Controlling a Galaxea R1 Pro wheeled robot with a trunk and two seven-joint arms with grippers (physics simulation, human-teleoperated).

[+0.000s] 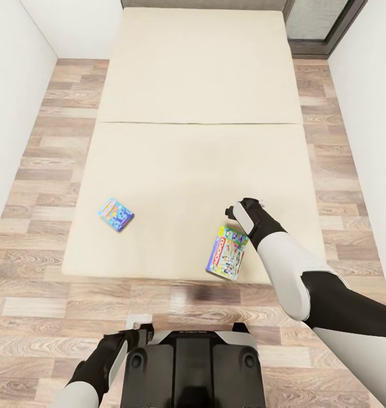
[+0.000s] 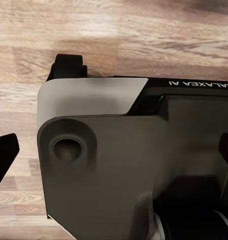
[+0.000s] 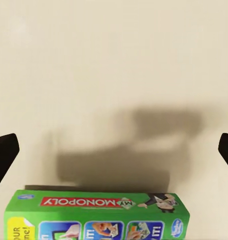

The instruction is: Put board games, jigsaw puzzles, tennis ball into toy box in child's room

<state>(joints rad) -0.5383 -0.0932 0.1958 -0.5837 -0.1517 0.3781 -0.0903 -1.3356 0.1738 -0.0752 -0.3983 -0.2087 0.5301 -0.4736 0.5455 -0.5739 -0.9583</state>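
My right jaws (image 1: pixel 242 211) hang spread wide over the bed (image 1: pixel 198 153), holding nothing, just beyond the far end of the Monopoly box (image 1: pixel 227 253), which lies flat near the bed's front edge on my right side. Through my right wrist camera its green end panel (image 3: pixel 96 214) reads "MY MONOPOLY" in white on a red band, upside down to me, with a small blue maker's badge at one corner too small to read. The other board game (image 1: pixel 115 214), light blue with orange lettering I cannot make out, lies flat well apart on the left side of the bed. I judge both boxes to be light, stiff cardboard with glossy, somewhat slippery faces; lying flat on a soft mattress, the Monopoly box is best taken across its narrow width, jaws straddling the long edges near the middle, since the wide face offers no purchase. My left jaws (image 1: pixel 141 327) rest low beside my own base (image 2: pixel 114 165), marked "GALAXEA AI"; their fingers (image 2: pixel 3 155) stand apart, released, over the wood floor (image 1: pixel 40 170)
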